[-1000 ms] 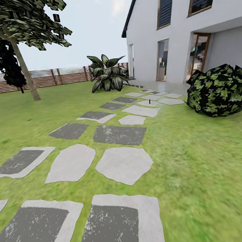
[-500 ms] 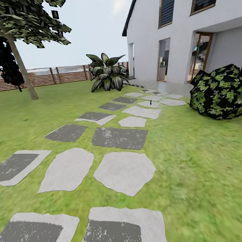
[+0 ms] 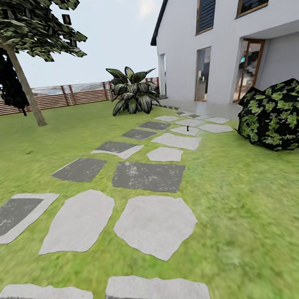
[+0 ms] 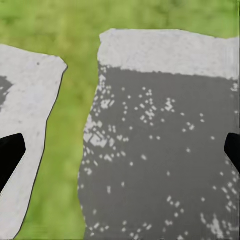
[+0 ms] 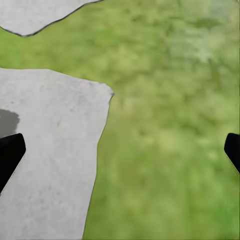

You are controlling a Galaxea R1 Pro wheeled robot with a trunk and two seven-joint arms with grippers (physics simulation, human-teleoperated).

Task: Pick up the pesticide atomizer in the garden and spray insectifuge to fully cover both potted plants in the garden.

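The garden lawn (image 3: 245,204) spreads ahead, crossed by a path of stepping stones (image 3: 153,224). At the far end of the path, before the fence, stands a potted plant (image 3: 133,96), a rosette of broad pointed green leaves marked white; its pot is hidden. A tiny dark upright object (image 3: 188,128) stands on a distant stone, too small to identify. My left gripper (image 4: 120,155) hangs open over a dark grey stone (image 4: 160,150). My right gripper (image 5: 120,155) is open over grass beside a pale stone (image 5: 45,150). Nothing sits between either pair of fingers.
A white house (image 3: 221,34) with glass doors stands at the back right. A dark round bush (image 3: 278,115) sits on the right. A leaning tree (image 3: 22,65) and a brown slatted fence (image 3: 49,97) close the far left.
The whole view has shifted: the camera has moved forward along the path, so the near stones slid down and partly out of the picture. The bush has drifted right.
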